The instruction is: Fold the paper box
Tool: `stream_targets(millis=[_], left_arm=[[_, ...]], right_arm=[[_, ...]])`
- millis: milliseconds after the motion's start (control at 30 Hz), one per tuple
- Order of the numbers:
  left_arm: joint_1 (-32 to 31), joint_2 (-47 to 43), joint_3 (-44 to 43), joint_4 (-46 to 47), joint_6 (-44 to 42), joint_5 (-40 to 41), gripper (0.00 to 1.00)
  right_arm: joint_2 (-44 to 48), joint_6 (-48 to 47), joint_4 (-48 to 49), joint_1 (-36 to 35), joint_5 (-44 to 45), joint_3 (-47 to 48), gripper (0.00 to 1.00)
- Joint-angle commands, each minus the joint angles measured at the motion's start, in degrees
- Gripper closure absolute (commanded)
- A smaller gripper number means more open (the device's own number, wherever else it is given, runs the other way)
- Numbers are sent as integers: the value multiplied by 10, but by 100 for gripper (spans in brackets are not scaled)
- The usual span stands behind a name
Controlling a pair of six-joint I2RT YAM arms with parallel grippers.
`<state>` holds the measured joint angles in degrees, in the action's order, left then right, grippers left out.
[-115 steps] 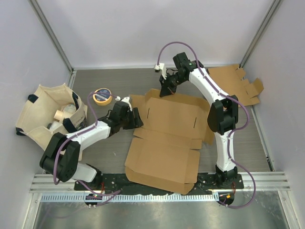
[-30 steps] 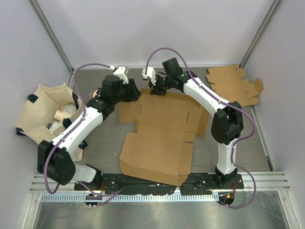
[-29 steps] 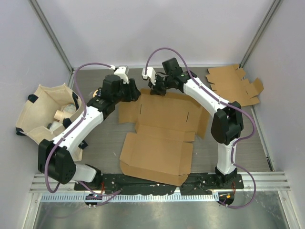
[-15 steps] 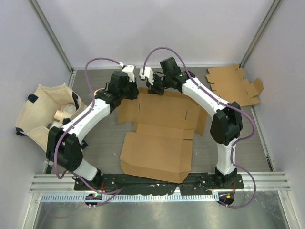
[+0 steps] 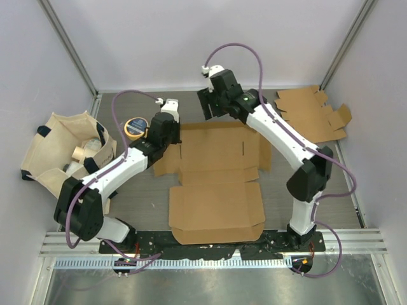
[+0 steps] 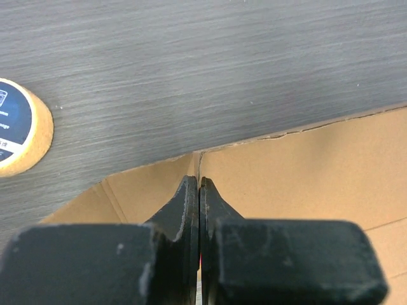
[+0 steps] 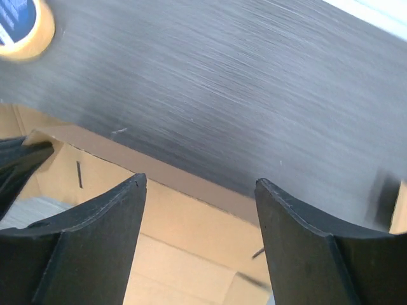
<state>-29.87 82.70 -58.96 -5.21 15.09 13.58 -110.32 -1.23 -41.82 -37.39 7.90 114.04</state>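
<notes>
The paper box (image 5: 216, 171) is a brown cardboard blank lying partly folded in the middle of the table. My left gripper (image 5: 173, 135) is at its far left corner and is shut. In the left wrist view its fingertips (image 6: 199, 181) are pressed together just above the slit between the side flap and the back panel (image 6: 305, 171), and the cardboard's corner edge is pinched between them. My right gripper (image 5: 207, 107) hangs open above the blank's far edge. In the right wrist view, the right gripper (image 7: 198, 184) has only the cardboard's far edge (image 7: 191, 203) below it.
A roll of yellow tape (image 5: 135, 126) lies just left of the left gripper, also visible as tape (image 6: 19, 127) and tape (image 7: 25, 25). A cloth bag (image 5: 67, 155) with items sits at the far left. A second, flat cardboard blank (image 5: 315, 111) lies at the back right.
The right gripper has opened, let go of the far edge and lifted back. The left gripper has shut and moved up to the far left corner. The blank has shifted and straightened.
</notes>
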Motion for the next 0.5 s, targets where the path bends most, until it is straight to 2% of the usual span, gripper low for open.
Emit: stream_targets(millis=[0, 33, 67, 100, 133, 200, 233, 300, 467], left_arm=[[-7, -59, 34, 95, 13, 41, 100], [-9, -65, 40, 109, 10, 49, 100], [-9, -70, 51, 117, 8, 50, 100], [-11, -75, 56, 123, 7, 52, 100], [-12, -82, 60, 137, 6, 53, 100], [-12, -90, 71, 150, 5, 52, 100], [-13, -94, 74, 161, 5, 51, 100], [-14, -97, 80, 171, 3, 49, 100], [-16, -102, 86, 177, 3, 56, 100]], right_arm=[[132, 252, -2, 8, 121, -59, 25], [179, 363, 25, 7, 55, -136, 24], [206, 412, 91, 9, 28, -178, 22], [225, 466, 112, 12, 12, -244, 20], [253, 589, 128, 14, 5, -268, 20], [273, 692, 168, 16, 3, -324, 20], [284, 777, 177, 16, 11, -334, 20], [284, 840, 220, 13, 25, -361, 20], [236, 967, 224, 0, 24, -356, 20]])
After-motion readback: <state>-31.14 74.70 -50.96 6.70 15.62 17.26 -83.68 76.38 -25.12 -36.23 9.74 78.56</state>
